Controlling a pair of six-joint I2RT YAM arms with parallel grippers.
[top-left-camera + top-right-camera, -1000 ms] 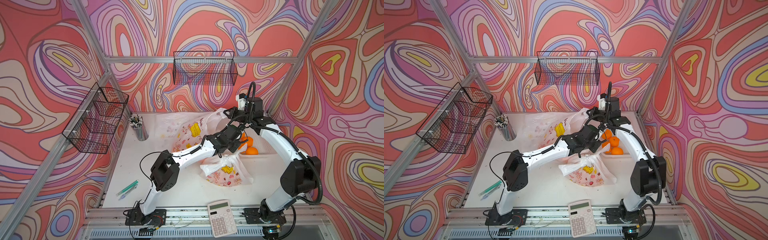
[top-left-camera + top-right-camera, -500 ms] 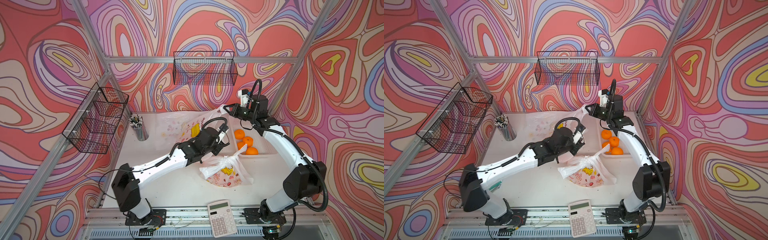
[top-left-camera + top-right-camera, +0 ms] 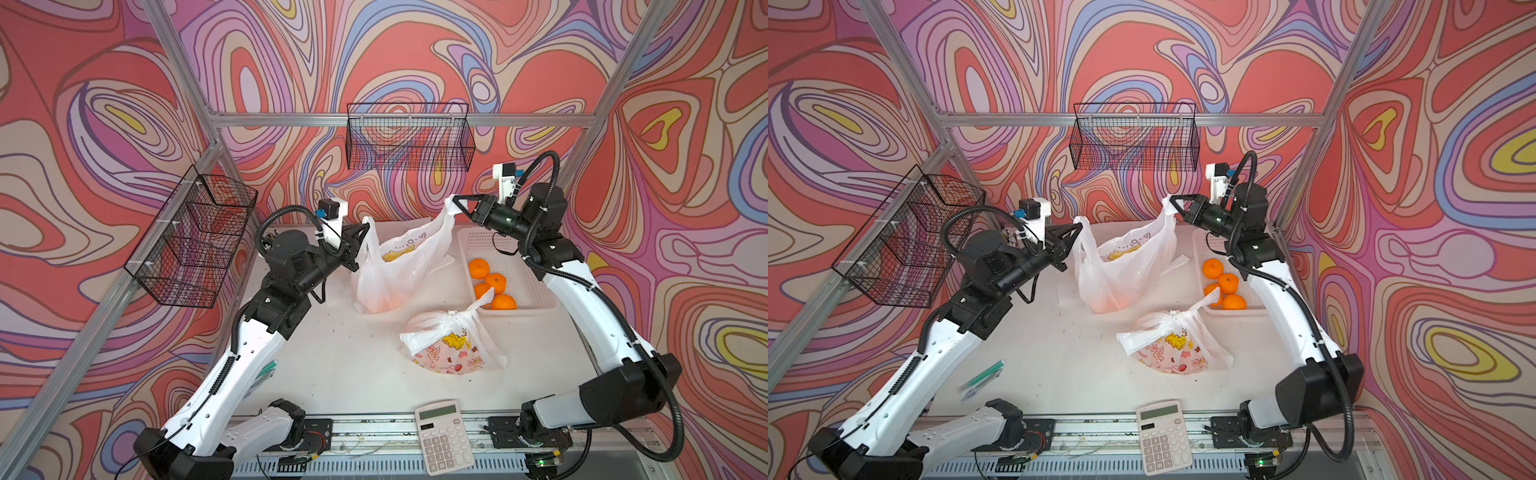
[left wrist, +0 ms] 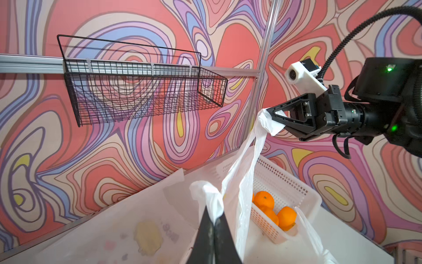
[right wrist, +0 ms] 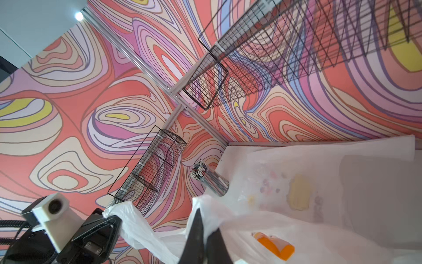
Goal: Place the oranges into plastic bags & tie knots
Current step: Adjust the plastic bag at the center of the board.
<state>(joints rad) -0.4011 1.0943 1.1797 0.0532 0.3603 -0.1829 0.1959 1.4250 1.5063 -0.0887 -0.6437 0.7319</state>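
Note:
A translucent plastic bag (image 3: 390,266) (image 3: 1121,270) hangs stretched between my two grippers above the back of the table. My left gripper (image 3: 365,226) (image 4: 214,220) is shut on one handle and my right gripper (image 3: 455,202) (image 5: 205,219) is shut on the other. Orange fruit shows through the bag's bottom (image 3: 380,305) (image 5: 274,248). Several loose oranges (image 3: 492,282) (image 4: 265,200) lie in the white perforated basket (image 3: 540,307). In front of it rests a printed bag (image 3: 451,349) closed with a knot (image 3: 451,318).
Another printed bag (image 4: 137,228) lies flat at the table's back. A calculator (image 3: 442,436) sits at the front edge, green pens (image 3: 982,376) at the left. A pen cup (image 5: 210,180) stands in the back left corner. Wire baskets (image 3: 409,137) (image 3: 195,241) hang on the walls.
My left arm swung away to the left from beside the right gripper, shut on a handle and drew the bag open. The right gripper rose, lifting the bag upright.

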